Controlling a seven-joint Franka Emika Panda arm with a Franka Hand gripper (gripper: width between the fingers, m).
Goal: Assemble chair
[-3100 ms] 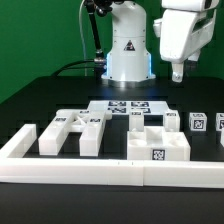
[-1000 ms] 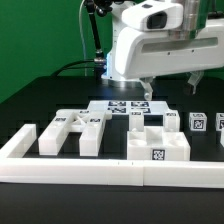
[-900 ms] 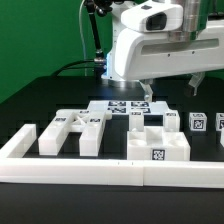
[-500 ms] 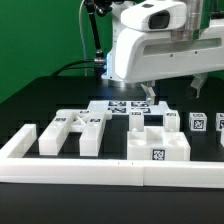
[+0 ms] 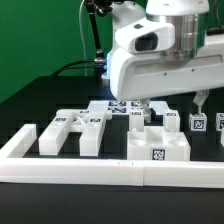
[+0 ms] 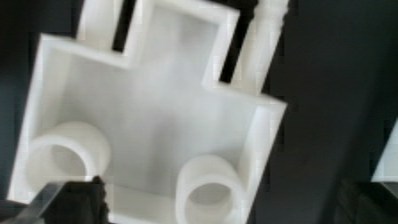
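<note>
Cut off at the top of the exterior view: the big white arm point(image 5: 160, 60). Hidden behind it: much of the white robot base. Cut off by the exterior view's right edge: a small tagged cube point(image 5: 220, 122). Could not read the tiny tags. Blurred all over in the wrist view: the white notched block point(image 6: 151, 120), cut off by the edges too. Saw only dark bits of both gripper fingers point(image 6: 64, 196) there.

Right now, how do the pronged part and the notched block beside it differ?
The pronged part splits into long legs; the notched block is compact. The pronged part shows tags only on top; the notched block carries one on its front face. Both are white plastic.
</note>
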